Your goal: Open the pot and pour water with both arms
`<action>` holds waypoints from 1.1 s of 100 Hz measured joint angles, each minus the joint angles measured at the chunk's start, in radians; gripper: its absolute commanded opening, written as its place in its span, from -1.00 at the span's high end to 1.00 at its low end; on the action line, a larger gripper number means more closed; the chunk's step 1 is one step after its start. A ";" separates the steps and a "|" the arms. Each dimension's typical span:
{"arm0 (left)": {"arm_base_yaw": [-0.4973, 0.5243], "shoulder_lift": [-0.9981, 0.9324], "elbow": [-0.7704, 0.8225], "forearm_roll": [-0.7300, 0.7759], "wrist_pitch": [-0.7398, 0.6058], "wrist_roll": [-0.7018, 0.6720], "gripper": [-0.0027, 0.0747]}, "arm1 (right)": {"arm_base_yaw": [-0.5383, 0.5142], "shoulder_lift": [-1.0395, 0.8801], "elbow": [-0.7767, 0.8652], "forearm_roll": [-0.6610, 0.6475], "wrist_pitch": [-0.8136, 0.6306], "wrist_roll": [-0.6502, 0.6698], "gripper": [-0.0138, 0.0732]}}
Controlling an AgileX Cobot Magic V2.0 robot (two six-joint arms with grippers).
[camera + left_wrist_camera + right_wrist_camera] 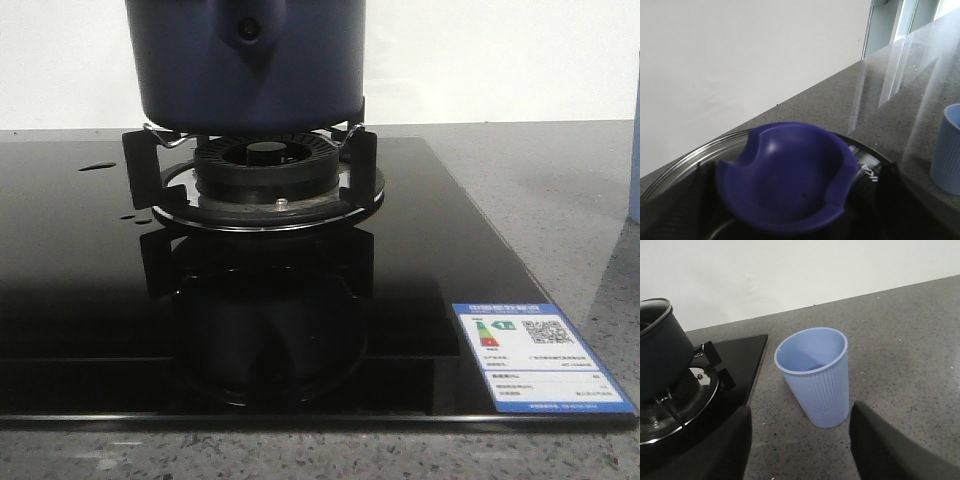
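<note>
Right gripper jaws spread wide, empty, hovering near the light blue ribbed plastic cup on the grey speckled countertop. Left gripper: dark blurred fingers flank the blue lid knob; grip unclear. Large dark navy-blue pot sits on the black gas burner, near the glass cooktop's back edge.

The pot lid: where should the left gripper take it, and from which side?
By the blue knob at the lid's centre, coming straight down from above. The knob stands up from the glass and is dished with notched sides, so the fingers can likely close across it.
</note>
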 measured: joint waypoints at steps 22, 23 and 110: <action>0.000 0.000 -0.002 0.000 0.008 0.000 -0.28 | 0.000 0.000 0.000 0.000 0.000 0.000 -0.20; 0.000 0.000 -0.002 0.000 0.007 0.000 -0.28 | 0.000 0.000 0.000 0.000 0.000 0.000 -0.20; 0.000 0.001 -0.017 0.004 0.028 0.000 0.30 | 0.000 0.000 0.000 0.000 0.006 0.000 -0.20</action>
